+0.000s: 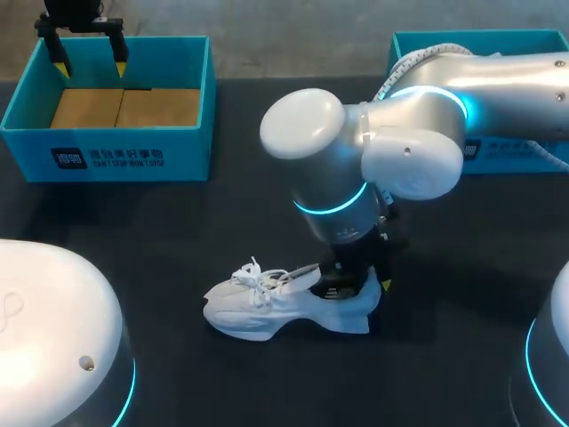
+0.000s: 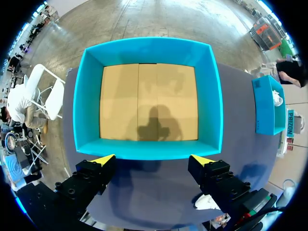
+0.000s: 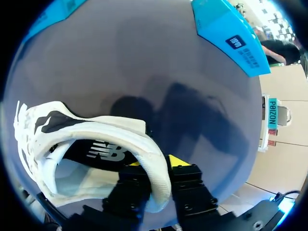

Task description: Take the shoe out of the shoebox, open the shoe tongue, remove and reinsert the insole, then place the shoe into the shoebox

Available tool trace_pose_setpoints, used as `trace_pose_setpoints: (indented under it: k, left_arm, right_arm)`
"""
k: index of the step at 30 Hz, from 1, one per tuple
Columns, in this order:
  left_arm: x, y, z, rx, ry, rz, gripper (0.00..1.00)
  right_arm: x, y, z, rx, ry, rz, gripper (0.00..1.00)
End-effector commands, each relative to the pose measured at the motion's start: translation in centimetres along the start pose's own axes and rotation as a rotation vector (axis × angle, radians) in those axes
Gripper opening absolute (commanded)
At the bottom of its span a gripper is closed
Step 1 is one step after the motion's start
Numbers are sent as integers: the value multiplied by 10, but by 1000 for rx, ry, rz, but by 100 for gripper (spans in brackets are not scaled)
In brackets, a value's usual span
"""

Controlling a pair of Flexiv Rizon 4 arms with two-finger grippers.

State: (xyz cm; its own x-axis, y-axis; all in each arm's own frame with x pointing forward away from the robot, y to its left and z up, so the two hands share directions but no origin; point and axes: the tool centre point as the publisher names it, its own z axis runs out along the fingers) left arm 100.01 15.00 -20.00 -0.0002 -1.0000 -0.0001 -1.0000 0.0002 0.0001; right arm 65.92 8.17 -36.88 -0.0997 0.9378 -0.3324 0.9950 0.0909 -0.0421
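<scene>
Shoe (image 3: 120,137) pinched by its heel in right hand (image 3: 156,162), toe pointing left, left hand (image 2: 153,160) wide open over far shoebox (image 2: 149,50).

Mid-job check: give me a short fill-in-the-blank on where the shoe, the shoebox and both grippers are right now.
The white shoe lies on the dark ____, outside the shoebox.
The right gripper is shut on the shoe's ____ end.
The left gripper hangs above the shoebox with its fingers ____.
Inside, the shoebox is ____.
Missing words: table; heel; open; empty.
</scene>
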Motion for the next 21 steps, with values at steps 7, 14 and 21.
trace_pose_setpoints:
  k: [7, 14, 21]
  left_arm:
    - [0, 0, 0, 0, 0, 0, 100]
    - [0, 0, 0, 0, 0, 0, 100]
    - [0, 0, 0, 0, 0, 0, 100]
  right_arm:
    - [-8, -1, -23, 5, 85, 39, 100]
    - [-26, -5, -56, -29, 154, -4, 100]
    - [-48, -6, -72, -109, 334, -108, 100]
